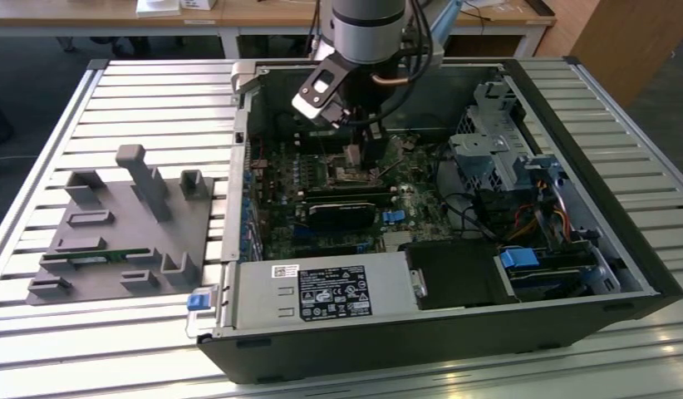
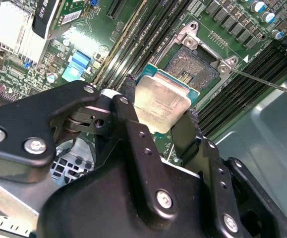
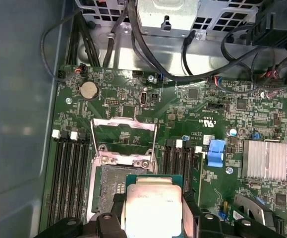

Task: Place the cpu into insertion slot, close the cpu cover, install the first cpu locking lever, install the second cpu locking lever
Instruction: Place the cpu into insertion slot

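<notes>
Black metal fingers (image 2: 133,129) of the pincer (image 2: 159,99) are clamped on two opposite edges of the cpu (image 2: 165,106). The chip's pale silver-grey top faces up.

In both wrist views the chip hangs above the insertion slot (image 2: 192,67). It overlaps one edge of the slot and is not seated. Most of the dark socket centre lies exposed beyond the chip. Whether the chip touches the slot's rim cannot be told.

The cpu cover (image 3: 124,121) is swung open. In the first wrist view the thin silvery frame stands at the slot's far edge, with green board visible through its window. One thin metal locking lever (image 2: 262,82) is released and juts slantwise from a corner of the slot.

Long black memory slots (image 3: 69,178) flank the slot on two sides. Farther from the slot on the green circuit board (image 3: 133,99) sit:
- a blue connector (image 3: 216,151)
- a finned silver heat sink (image 3: 264,158)
- a round coin cell (image 3: 88,89), beyond the open cover

In the exterior view the arm (image 1: 370,25) reaches down into the open computer case (image 1: 430,341), directly over the slot. The case rests on a slatted metal desk (image 1: 153,91). A grey fixture (image 1: 120,224) lies on the same desk outside the case. It is well apart from the slot, towards the exterior view's left.
</notes>
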Available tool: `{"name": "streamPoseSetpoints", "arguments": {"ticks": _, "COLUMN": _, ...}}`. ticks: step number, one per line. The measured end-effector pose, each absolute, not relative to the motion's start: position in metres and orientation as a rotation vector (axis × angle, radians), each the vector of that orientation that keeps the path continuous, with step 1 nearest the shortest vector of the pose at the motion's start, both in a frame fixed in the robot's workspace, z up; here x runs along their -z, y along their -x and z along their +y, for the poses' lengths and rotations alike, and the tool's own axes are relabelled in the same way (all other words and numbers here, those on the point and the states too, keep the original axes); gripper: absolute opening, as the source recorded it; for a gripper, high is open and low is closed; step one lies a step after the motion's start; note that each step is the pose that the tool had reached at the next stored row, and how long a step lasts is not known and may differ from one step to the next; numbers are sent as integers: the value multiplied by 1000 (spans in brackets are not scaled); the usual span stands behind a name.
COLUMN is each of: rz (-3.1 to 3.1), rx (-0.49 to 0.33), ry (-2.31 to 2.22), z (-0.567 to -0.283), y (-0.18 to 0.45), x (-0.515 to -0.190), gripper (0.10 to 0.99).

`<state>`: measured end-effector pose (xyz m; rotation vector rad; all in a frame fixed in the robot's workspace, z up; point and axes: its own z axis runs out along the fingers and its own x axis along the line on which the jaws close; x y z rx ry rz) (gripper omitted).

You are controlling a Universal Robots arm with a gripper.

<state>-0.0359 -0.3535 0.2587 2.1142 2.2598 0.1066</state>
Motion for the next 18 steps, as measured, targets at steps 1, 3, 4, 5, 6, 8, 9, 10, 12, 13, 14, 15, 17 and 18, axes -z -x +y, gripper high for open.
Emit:
{"name": "streamPoseSetpoints", "arguments": {"ticks": 1, "rz": 2256, "rx": -106, "ry": -2118, "z": -353, "y": 36, "x": -258, "gripper": 537}}
{"name": "streamPoseSetpoints", "arguments": {"ticks": 3, "rz": 2247, "rx": -106, "ry": -2128, "z": -353, "y": 36, "x": -257, "gripper": 537}}
{"name": "streamPoseSetpoints", "arguments": {"ticks": 4, "rz": 2242, "rx": -106, "ry": -2132, "z": -353, "y": 36, "x": -256, "gripper": 537}}
{"name": "streamPoseSetpoints", "arguments": {"ticks": 5, "rz": 2240, "rx": -106, "ry": -2134, "z": -353, "y": 36, "x": -255, "gripper": 537}}
{"name": "streamPoseSetpoints", "arguments": {"ticks": 6, "rz": 2239, "rx": -106, "ry": -2135, "z": -352, "y": 36, "x": -254, "gripper": 537}}
{"name": "streamPoseSetpoints", "arguments": {"ticks": 8, "rz": 2239, "rx": -106, "ry": -2135, "z": -350, "y": 36, "x": -253, "gripper": 537}}
{"name": "streamPoseSetpoints", "arguments": {"ticks": 9, "rz": 2239, "rx": -106, "ry": -2135, "z": -349, "y": 36, "x": -252, "gripper": 537}}
{"name": "streamPoseSetpoints", "arguments": {"ticks": 10, "rz": 2239, "rx": -106, "ry": -2135, "z": -349, "y": 36, "x": -252, "gripper": 537}}
{"name": "streamPoseSetpoints", "arguments": {"ticks": 12, "rz": 2239, "rx": -106, "ry": -2136, "z": -349, "y": 36, "x": -251, "gripper": 537}}
{"name": "streamPoseSetpoints", "arguments": {"ticks": 13, "rz": 2238, "rx": -106, "ry": -2136, "z": -349, "y": 36, "x": -250, "gripper": 537}}
{"name": "streamPoseSetpoints", "arguments": {"ticks": 14, "rz": 2238, "rx": -106, "ry": -2137, "z": -349, "y": 36, "x": -250, "gripper": 537}}
{"name": "streamPoseSetpoints", "arguments": {"ticks": 15, "rz": 2237, "rx": -106, "ry": -2137, "z": -349, "y": 36, "x": -249, "gripper": 537}}
{"name": "streamPoseSetpoints", "arguments": {"ticks": 17, "rz": 2237, "rx": -106, "ry": -2137, "z": -349, "y": 36, "x": -248, "gripper": 537}}
{"name": "streamPoseSetpoints", "arguments": {"ticks": 18, "rz": 2237, "rx": -106, "ry": -2137, "z": -349, "y": 36, "x": -248, "gripper": 537}}
